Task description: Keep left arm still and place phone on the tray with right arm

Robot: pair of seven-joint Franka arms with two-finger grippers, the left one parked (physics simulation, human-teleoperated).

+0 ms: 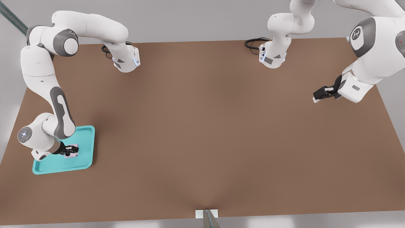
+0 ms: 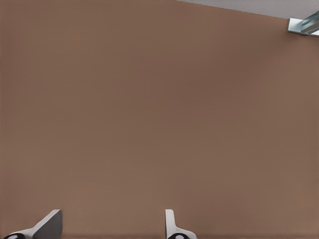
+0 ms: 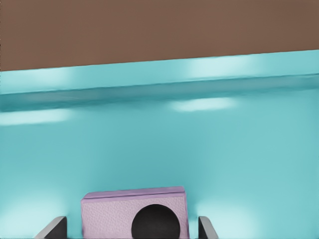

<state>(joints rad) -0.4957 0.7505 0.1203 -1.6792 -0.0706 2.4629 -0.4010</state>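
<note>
The gripper [image 1: 71, 151] covers most of the phone [image 1: 74, 155] in the front view; only pink slivers show around the black fingers, too small to tell the lenses. In the right wrist view the phone [image 3: 114, 214] is cut off by the picture's edge, with just 1 black lens [image 3: 155, 223] partly showing. Both fingers [image 3: 52, 230] are clipped there to grey tips flanking the phone, a narrow gap showing on each side. Whether the phone rests on the tray [image 1: 87, 139] or hangs just above it cannot be told. The right arm [image 1: 60, 114] hides the tray's corner behind the gripper.
</note>
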